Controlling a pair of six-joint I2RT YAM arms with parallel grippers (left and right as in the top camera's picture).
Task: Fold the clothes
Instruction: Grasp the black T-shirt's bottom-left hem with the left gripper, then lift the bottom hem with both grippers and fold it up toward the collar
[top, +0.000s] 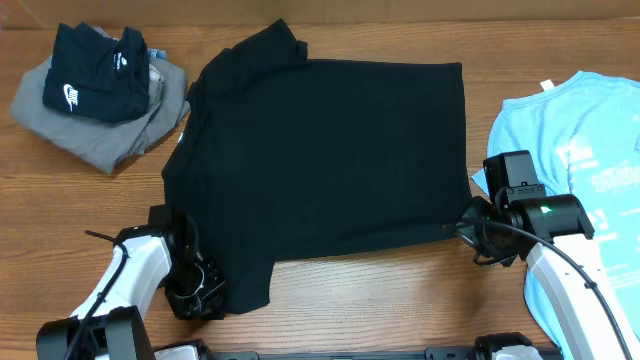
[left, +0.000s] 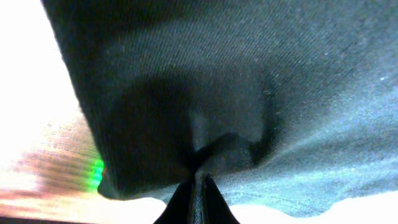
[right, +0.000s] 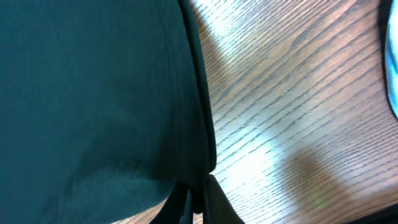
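The clothes, a plain black T-shirt (top: 330, 160), lie spread flat across the middle of the wooden table (top: 380, 300). At the shirt's near left corner, by a sleeve, my left gripper (top: 208, 285) is shut on a pinch of black cloth. The left wrist view shows the cloth (left: 249, 74) puckered into the closed tips of that gripper (left: 198, 183). My right gripper (top: 458, 228) is shut on the shirt's near right corner. In the right wrist view the hem (right: 93, 93) runs down into the closed right gripper (right: 198, 190).
A folded grey garment (top: 40, 110) with a smaller black swoosh garment (top: 95, 75) on top sits at the back left. A light blue T-shirt (top: 580, 130) lies at the right edge, under the right arm. Bare wood (right: 298, 93) shows right of the hem.
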